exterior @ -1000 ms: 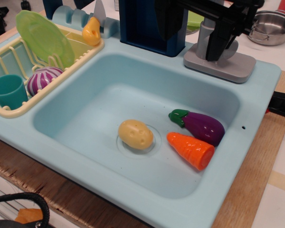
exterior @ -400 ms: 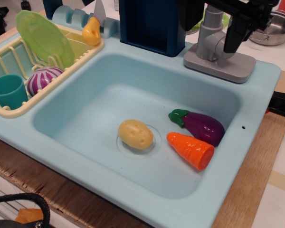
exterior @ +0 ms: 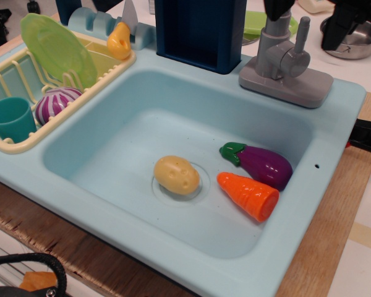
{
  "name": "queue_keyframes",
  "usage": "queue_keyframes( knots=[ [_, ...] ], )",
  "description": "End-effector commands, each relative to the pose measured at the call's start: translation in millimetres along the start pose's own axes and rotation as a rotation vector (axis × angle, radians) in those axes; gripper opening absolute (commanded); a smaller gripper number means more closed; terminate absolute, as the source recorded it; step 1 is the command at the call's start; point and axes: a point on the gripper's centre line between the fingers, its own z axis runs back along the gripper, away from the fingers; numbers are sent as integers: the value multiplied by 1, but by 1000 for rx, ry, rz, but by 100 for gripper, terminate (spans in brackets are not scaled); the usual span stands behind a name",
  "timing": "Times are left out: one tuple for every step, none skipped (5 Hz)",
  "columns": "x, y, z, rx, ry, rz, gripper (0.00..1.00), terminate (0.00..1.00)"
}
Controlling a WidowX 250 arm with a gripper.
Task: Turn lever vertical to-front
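The lever [exterior: 303, 34] is a thin grey rod standing upright from the round grey knob [exterior: 293, 63] on the faucet base [exterior: 309, 86]. The thicker grey spout column [exterior: 272, 38] stands just left of it. My gripper [exterior: 306, 17] is at the top edge of the view, above and behind the faucet. Its dark fingers are spread wide, one [exterior: 277, 8] over the spout column and one [exterior: 341, 23] to the right of the lever. Neither finger touches the lever. The gripper is open and empty.
The light blue sink [exterior: 111, 179] holds a potato [exterior: 176, 175], an eggplant [exterior: 260, 163] and a carrot [exterior: 250, 195]. A yellow dish rack [exterior: 25, 139] with a green plate and teal cup is at left. A blue block [exterior: 201, 31] stands behind the sink, and a steel pot [exterior: 358, 37] is at back right.
The gripper has risen and drawn back toward the top right, off the faucet. The lever, hidden by the gripper before, now shows standing upright.
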Motion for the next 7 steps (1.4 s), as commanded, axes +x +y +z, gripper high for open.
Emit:
queue_keyframes(
  knots=[
    [16, 0, 7, -3, -52, -8, 100, 0],
    [18, 1, 0, -6, -41, -3, 100, 0],
    [15, 4, -6, 19, -31, 17, 0, 0],
    [12, 6, -11, 25, -9, 27, 0, 0],
    [10, 7, -12, 27, 2, 35, 0, 0],
    [6, 10, -13, 30, 41, 48, 0, 0],
    [-13, 14, -11, 36, 100, 94, 0, 0]
  ],
)
